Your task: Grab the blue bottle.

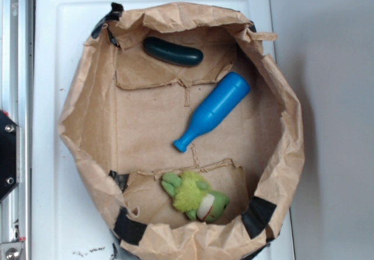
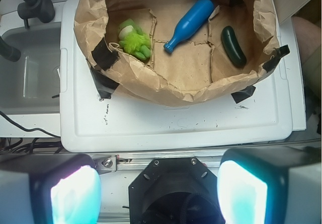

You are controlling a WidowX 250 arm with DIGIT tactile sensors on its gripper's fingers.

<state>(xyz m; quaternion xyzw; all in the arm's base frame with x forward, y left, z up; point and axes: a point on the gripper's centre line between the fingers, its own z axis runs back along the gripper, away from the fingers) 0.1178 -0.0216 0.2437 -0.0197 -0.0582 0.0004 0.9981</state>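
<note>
Blue bottle (image 2: 189, 23) lies flat in the paper bag (image 2: 151, 85), well beyond the spread-apart, empty fingers (image 2: 73, 194); its long axis runs diagonally, neck nearer them.

You see a bright blue bottle (image 1: 214, 110), dark green cucumber (image 1: 173, 51), lime-green plush toy (image 1: 194, 196), all in a tan paper bag (image 1: 280, 172), black-taped, on a white lid (image 1: 49, 67).
</note>
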